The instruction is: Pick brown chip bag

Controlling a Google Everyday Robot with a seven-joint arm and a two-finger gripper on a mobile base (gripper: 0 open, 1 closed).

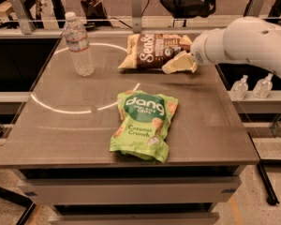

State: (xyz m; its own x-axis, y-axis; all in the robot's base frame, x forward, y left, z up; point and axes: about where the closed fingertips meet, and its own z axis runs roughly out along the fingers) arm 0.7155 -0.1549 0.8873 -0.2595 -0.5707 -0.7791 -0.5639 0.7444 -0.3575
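Observation:
The brown chip bag [150, 51] lies flat at the back middle of the table [70, 125], its white "Sens" lettering facing up. My gripper [180, 63], cream-coloured at the end of a thick white arm [243, 43] that reaches in from the right, is low over the bag's right end and covers its front right corner. I cannot tell whether it touches the bag. The bag has not left the table.
A bright green "dang Coconut Crunch" bag [143, 125] lies at the table's front middle. A clear water bottle [79, 44] stands at the back left. Two small pump bottles [251, 86] stand on a ledge right of the table.

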